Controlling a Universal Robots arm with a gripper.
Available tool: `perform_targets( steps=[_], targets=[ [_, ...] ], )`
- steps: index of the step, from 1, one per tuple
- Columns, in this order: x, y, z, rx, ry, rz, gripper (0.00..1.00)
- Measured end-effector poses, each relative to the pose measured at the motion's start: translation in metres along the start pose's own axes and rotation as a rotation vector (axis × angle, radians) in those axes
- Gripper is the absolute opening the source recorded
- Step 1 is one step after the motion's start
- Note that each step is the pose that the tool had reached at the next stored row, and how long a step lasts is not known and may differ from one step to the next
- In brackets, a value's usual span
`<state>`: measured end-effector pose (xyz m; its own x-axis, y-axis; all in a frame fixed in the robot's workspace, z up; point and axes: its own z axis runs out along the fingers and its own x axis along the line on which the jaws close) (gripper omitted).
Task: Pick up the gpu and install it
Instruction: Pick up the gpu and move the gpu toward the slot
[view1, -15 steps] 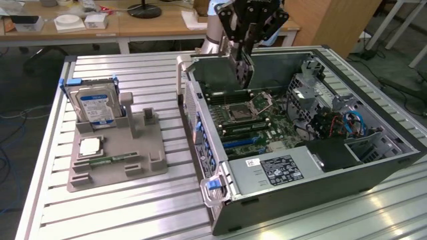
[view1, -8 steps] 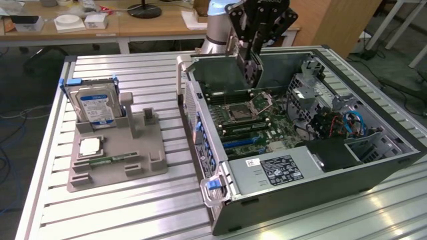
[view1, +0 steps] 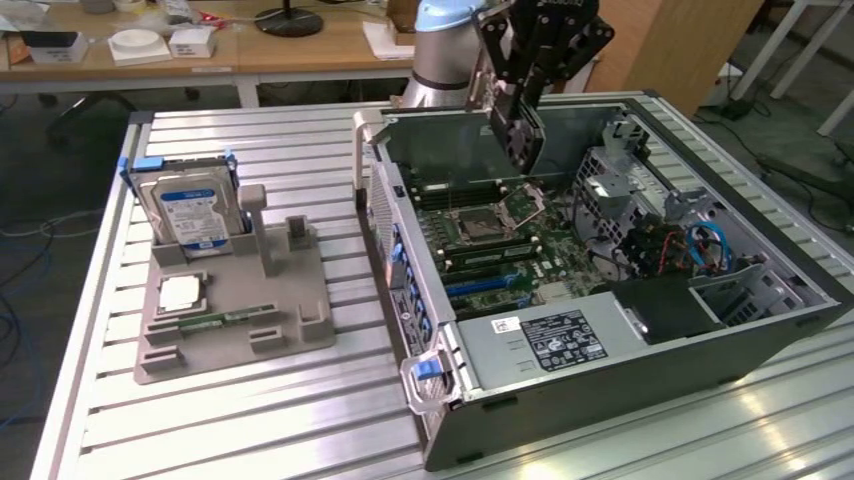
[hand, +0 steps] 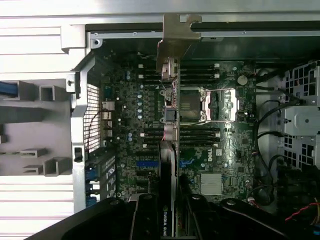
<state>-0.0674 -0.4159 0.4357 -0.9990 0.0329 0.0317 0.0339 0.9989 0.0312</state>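
We are holding the gpu (view1: 519, 138) in the gripper (view1: 515, 98), which is clamped on the card's upper edge. The exterior view is showing the card hanging upright directly beneath the gripper, above the motherboard (view1: 514, 250) inside the open computer case (view1: 587, 365). The wrist view is showing the card edge-on between the two fingers (hand: 145, 216), its grey bracket (hand: 177, 32) at the end farthest from the gripper, near the case wall.

The desk (view1: 267, 420) is ribbed bare metal with a dull sheen. The holder (view1: 227, 345) looks like matt grey plastic, and the hard drive (view1: 187, 190) is bright metal. The gpu (hand: 169, 170) is a dark matt card with a smooth grey metal bracket (hand: 176, 35).
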Motion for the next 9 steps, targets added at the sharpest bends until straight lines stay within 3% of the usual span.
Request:
perform_targets(
  steps=[9],
  targets=[
    [-0.019,0.0006,-0.0002,-0.0001,-0.0028,0.0,0.26]
  ],
)
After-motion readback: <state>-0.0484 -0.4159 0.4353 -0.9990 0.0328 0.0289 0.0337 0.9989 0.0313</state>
